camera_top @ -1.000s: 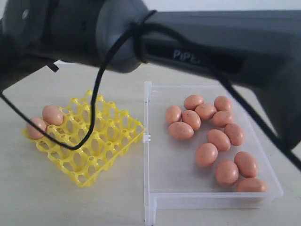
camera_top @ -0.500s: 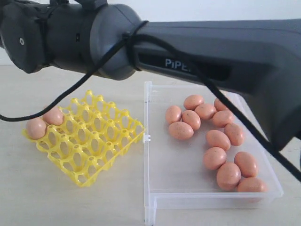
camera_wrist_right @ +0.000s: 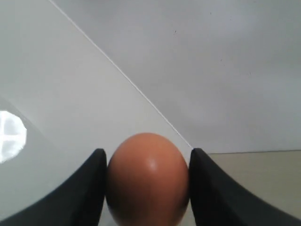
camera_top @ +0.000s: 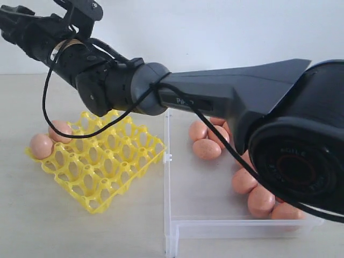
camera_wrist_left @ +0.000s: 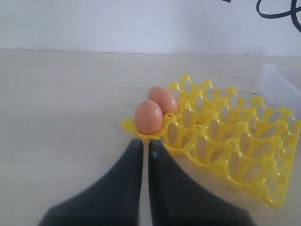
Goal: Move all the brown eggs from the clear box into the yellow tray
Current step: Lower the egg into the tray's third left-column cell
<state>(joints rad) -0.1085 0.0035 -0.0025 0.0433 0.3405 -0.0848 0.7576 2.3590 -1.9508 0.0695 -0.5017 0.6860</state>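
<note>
Right wrist view, lower centre: one brown egg (camera_wrist_right: 148, 183) clasped across its middle by your right gripper (camera_wrist_right: 148, 157) (light, smooth, brittle; squeeze gently). Other brown eggs (camera_top: 207, 149): clear box (camera_top: 226, 227), exterior view, lower right.

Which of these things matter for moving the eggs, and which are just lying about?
Job: eggs, with one egg in the right gripper; box; tray.
Just there: cable; table.
</note>
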